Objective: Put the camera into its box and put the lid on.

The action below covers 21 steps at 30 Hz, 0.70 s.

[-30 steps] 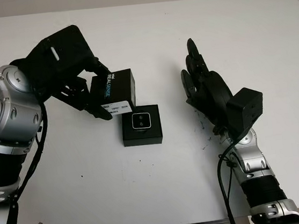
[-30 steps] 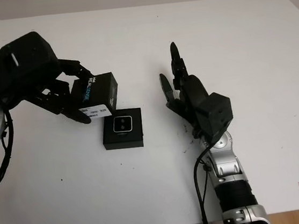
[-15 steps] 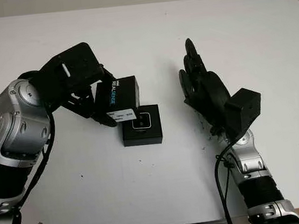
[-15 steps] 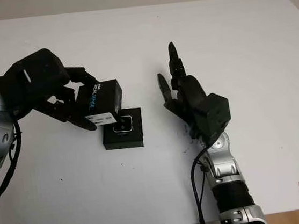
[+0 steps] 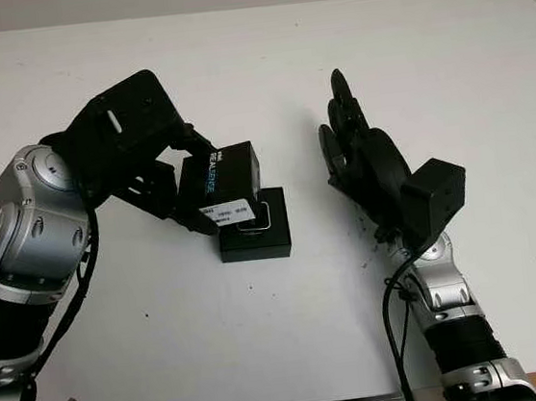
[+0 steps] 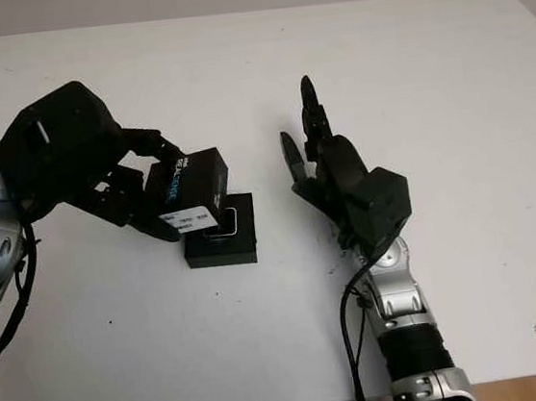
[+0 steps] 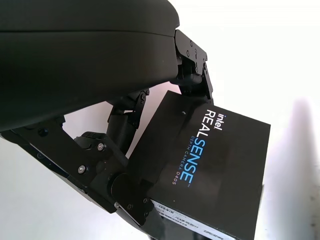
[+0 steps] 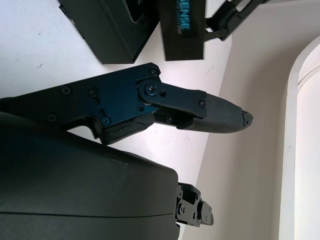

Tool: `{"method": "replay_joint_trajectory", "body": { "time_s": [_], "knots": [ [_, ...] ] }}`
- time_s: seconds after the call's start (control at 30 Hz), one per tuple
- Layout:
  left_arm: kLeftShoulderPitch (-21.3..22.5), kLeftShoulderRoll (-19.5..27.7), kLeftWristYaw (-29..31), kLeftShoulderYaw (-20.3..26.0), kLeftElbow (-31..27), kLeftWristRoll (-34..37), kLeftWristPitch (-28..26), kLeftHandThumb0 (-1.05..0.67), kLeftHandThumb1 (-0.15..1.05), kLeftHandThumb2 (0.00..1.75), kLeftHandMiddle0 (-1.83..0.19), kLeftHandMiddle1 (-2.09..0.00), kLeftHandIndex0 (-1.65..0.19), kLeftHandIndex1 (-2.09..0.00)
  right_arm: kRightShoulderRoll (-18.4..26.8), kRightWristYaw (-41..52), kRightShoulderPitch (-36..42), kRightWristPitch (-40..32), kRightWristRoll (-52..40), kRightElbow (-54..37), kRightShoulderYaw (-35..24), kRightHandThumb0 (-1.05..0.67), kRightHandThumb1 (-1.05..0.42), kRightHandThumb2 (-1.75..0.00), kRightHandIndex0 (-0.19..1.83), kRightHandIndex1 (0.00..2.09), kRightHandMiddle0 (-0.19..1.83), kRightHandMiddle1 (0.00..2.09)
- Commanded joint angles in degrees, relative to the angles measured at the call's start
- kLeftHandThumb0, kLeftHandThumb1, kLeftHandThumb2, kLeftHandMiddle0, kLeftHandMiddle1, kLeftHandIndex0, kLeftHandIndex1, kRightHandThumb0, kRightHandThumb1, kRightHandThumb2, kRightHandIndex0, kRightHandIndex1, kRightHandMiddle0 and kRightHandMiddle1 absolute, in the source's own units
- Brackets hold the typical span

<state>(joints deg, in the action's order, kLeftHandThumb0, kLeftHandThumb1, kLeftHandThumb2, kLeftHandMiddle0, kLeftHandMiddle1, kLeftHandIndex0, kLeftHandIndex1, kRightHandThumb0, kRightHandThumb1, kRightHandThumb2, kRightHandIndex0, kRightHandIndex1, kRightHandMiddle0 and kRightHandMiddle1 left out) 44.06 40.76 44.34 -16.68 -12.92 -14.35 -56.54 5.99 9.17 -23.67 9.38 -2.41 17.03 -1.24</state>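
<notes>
One boxy black lid (image 5: 219, 178) in left robot hand (image 5: 164, 178), above square box (image 5: 254, 229).

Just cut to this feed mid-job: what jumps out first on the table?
The left hand grips the black box lid, tilted, over the far-left part of the open box at the table's middle, partly covering the camera inside. To the right, the right hand is open, holding nothing.

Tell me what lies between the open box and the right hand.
Nothing: in the left eye view, only bare white table separates the box from the open right hand.
</notes>
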Motion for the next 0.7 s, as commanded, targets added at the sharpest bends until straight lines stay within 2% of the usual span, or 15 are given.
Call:
{"method": "replay_joint_trajectory", "body": {
  "time_s": [0.0,0.33,0.53,0.67],
  "knots": [
    [-0.28,0.64,0.29,-0.50,-1.81,0.58,-0.78,-0.28,1.05,0.12,-0.66,-1.85,-0.50,-1.71,-0.20,-0.18,-0.03,0.66,0.02,-0.17,-0.07,-0.70,-1.05,-0.62,-0.19,0.00,-0.19,0.00],
    [-3.27,1.64,-0.30,-1.01,-4.22,2.63,-1.56,-0.29,1.05,0.14,-0.54,-1.82,-0.43,-1.69,-0.62,-0.60,0.03,0.60,0.12,-0.28,0.21,-0.70,-1.05,-0.62,-0.19,0.00,-0.19,0.00],
    [-3.66,1.16,-1.24,-1.91,-4.61,3.12,-2.17,-0.29,1.05,0.14,-0.52,-1.83,-0.36,-1.66,-0.59,-0.74,0.12,0.34,0.47,-0.46,0.50,-0.72,-1.05,-0.63,-0.19,0.00,-0.19,0.00],
    [-3.41,0.43,-1.95,-2.90,-4.70,3.33,-2.27,-0.29,1.05,0.14,-0.53,-1.78,-0.38,-1.65,-0.73,-1.04,0.31,-0.32,0.34,-0.85,0.41,-0.72,-1.05,-0.62,-0.19,0.00,-0.19,0.00]
  ]
}}
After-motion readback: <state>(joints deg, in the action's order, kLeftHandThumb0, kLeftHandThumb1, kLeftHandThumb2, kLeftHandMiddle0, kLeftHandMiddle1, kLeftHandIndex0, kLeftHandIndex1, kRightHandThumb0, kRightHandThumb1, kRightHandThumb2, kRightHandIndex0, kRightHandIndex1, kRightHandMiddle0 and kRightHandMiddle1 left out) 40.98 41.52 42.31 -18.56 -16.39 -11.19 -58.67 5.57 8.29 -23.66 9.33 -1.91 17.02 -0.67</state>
